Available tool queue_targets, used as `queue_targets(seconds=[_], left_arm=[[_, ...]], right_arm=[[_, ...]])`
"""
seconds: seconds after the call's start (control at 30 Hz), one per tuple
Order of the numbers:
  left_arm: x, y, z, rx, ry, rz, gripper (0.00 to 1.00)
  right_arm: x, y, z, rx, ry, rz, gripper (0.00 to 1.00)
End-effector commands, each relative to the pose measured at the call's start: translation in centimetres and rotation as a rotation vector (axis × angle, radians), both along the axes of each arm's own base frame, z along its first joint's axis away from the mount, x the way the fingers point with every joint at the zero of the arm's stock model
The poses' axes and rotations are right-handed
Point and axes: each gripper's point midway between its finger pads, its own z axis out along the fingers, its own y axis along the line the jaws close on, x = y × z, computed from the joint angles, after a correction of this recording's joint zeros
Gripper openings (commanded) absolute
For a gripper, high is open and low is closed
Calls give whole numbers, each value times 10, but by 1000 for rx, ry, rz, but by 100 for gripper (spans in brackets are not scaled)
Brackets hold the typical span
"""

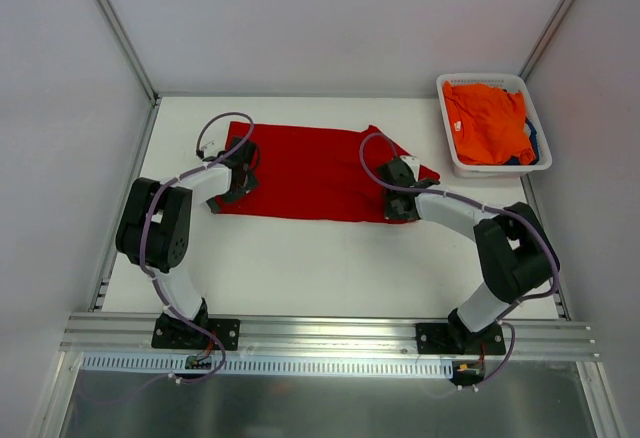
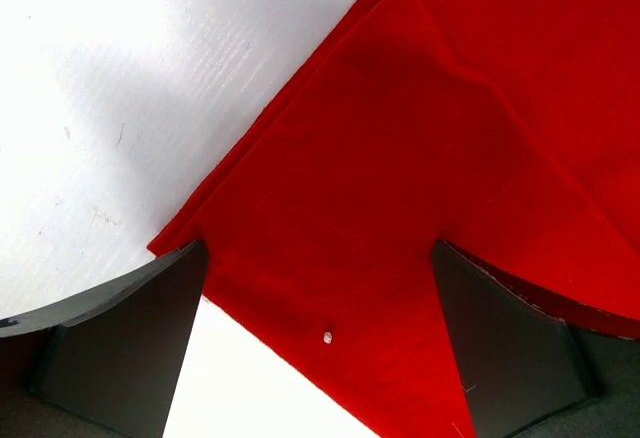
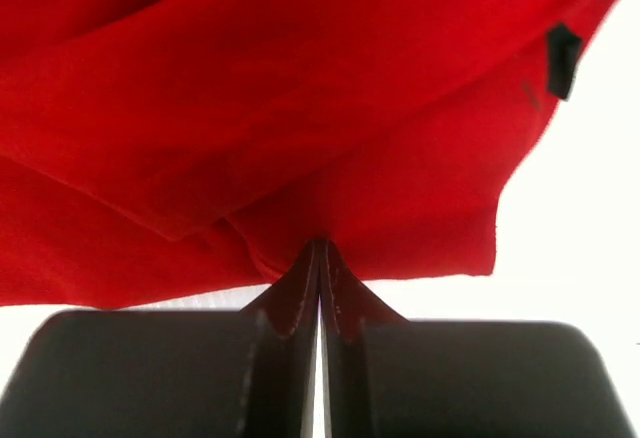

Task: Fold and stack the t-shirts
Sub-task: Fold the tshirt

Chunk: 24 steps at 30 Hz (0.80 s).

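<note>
Looking down from the top camera, the red t-shirt lies spread across the white table. The left gripper sits over its left edge and the right gripper at its right sleeve end. An orange t-shirt fills the white basket in the far right corner (a sliver of dark blue cloth shows beside it).

Left wrist view: the jaws stand wide apart, straddling a folded red corner and holding nothing.

Right wrist view: the jaws are pressed together, pinching the red hem.
</note>
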Motion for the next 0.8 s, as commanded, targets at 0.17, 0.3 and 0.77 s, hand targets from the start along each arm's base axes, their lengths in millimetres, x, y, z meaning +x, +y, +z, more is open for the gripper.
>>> queue_targets(seconds=[0.17,0.3,0.77], left_arm=[[1,-4,4,0,-8,-18,97],[-13,-2,2,-1,-3,-9,97],[-74,-16,6,-67,-15,-17,96]], right_arm=[[-13,14,-23,83,61,-4,0],[-27,13,-28,112,83,-12,0],[-86,4,-6,128,58,-41,0]])
